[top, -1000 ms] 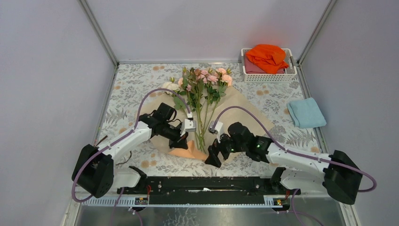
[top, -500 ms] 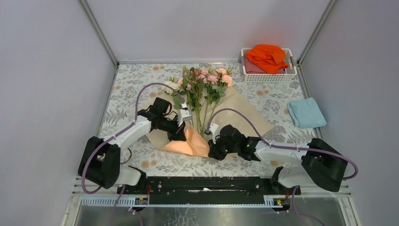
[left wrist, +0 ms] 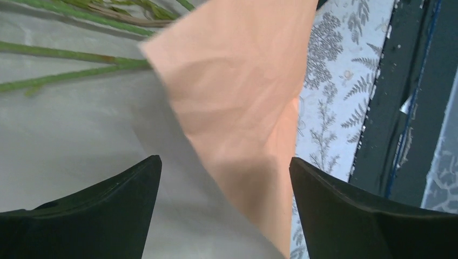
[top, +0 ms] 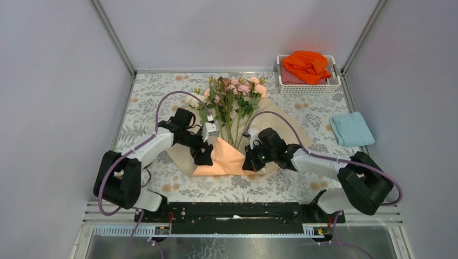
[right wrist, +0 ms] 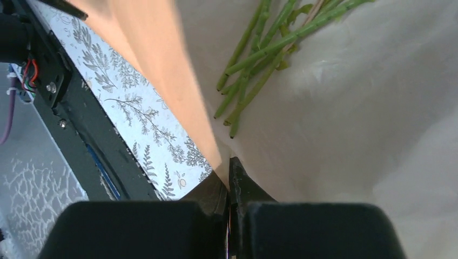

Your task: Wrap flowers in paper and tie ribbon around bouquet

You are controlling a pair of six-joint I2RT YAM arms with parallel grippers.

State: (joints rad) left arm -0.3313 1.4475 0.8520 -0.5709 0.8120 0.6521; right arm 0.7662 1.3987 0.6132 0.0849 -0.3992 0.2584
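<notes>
Right wrist view: right end effector [right wrist: 229, 162] is clamped on the folded edge of the paper [right wrist: 351, 135]. The left end effector [left wrist: 225, 160] stands apart, with the peach flap loose between its fingers [left wrist: 108, 216]. On the paper at mid-tabletop [top: 156, 97], the flowers [top: 233, 94] lie with stems running 12-to-6 o'clock, at the right end effector's 10 o'clock. One second earlier the roles were reversed: left clamped, right apart.

top view: flowers [top: 233, 91] stem ends hidden behind raised paper [top: 224, 159] flap | wrist views: blooms cut off beyond paper
</notes>
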